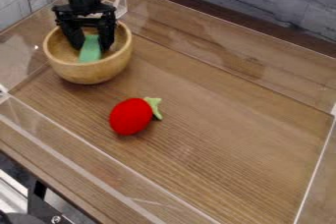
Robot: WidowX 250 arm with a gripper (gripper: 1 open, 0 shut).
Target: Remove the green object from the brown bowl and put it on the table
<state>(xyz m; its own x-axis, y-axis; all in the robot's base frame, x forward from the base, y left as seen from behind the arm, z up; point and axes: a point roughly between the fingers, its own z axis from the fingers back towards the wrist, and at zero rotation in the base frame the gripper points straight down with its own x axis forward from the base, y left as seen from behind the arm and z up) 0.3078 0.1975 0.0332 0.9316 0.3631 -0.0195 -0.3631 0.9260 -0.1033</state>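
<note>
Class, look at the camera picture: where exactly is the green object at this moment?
The green object lies inside the brown bowl at the upper left of the camera view, leaning on the bowl's inner wall, with the open gripper straddling it from above.

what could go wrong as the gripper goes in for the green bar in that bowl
1. The green object leans against the inner wall of the brown bowl, so the open gripper may pinch it off-centre and let it slip.
2. A finger could catch the thick rim and drag or tip the bowl.

Soft even light – glare on acrylic walls (pixel 39 12) – slightly blurry
</note>
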